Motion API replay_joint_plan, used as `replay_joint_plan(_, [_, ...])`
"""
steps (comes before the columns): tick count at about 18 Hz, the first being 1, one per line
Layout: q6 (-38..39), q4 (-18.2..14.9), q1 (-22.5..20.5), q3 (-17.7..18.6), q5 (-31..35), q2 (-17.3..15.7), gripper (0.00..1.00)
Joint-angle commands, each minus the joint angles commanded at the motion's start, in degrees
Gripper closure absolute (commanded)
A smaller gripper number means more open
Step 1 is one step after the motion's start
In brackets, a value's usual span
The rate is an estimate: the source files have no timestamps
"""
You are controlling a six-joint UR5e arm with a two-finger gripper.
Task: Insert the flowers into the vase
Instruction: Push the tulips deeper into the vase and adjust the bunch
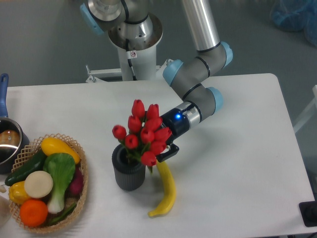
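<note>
The flowers, a bunch of red closed tulip buds, hang over the right side of the vase's opening, with green stems reaching down into it. The vase is a dark grey ribbed cylinder standing upright near the table's front middle. My gripper comes in from the right, low behind the buds, and is open at the flowers' stems. Its fingertips are mostly hidden by the blooms; only one black finger shows at the bunch's right edge.
A yellow banana lies right of the vase, its top end just under the gripper. A wicker basket of vegetables and fruit sits at the front left. A metal pot with a blue handle is at the left edge.
</note>
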State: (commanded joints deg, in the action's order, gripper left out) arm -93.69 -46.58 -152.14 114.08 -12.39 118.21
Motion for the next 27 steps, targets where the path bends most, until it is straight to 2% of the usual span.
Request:
replay_joint_plan(1, [-0.1,0.0,0.0,0.1,0.0,-0.1,0.22])
replay_joint_plan(4, [-0.1,0.0,0.0,0.3,0.0,-0.1,0.03])
replay_joint_plan(5, [-0.1,0.0,0.0,0.4,0.0,-0.2,0.02])
replay_joint_plan(18, [0.0,-0.2,0.0,0.2,0.0,-0.4,0.00])
replay_joint_plan(27, [-0.2,-0.2,0.4,-1.5,0.4,0.1,0.00])
